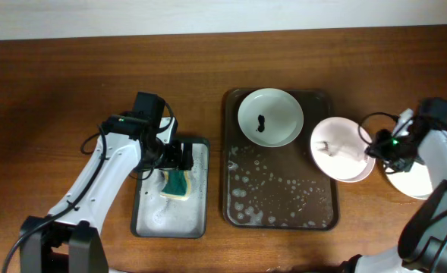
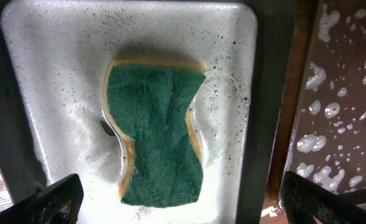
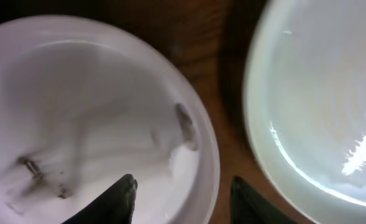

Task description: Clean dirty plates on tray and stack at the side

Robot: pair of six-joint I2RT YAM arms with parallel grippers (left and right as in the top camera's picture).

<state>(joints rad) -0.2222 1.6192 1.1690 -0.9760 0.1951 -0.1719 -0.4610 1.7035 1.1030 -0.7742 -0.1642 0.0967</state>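
The dark brown tray (image 1: 280,189), flecked with suds, lies at the centre. A greenish-white plate (image 1: 270,117) with a dark smudge sits at its far end. A pinkish plate (image 1: 342,149) with smudges overlaps the tray's right rim. A third pale plate (image 1: 409,180) rests on the table at the right, partly hidden by my right arm. My right gripper (image 1: 373,152) is half open. In the right wrist view its fingers (image 3: 183,199) straddle the pinkish plate's (image 3: 77,106) rim, beside the pale plate (image 3: 319,93). My left gripper (image 1: 174,161) is open above the green sponge (image 2: 155,130).
The green sponge (image 1: 177,183) lies in a smaller grey metal tray (image 1: 143,220) wet with soapy water, left of the brown tray. In the left wrist view my left gripper (image 2: 183,208) spans the grey tray (image 2: 232,37). Bare wood tabletop surrounds both trays.
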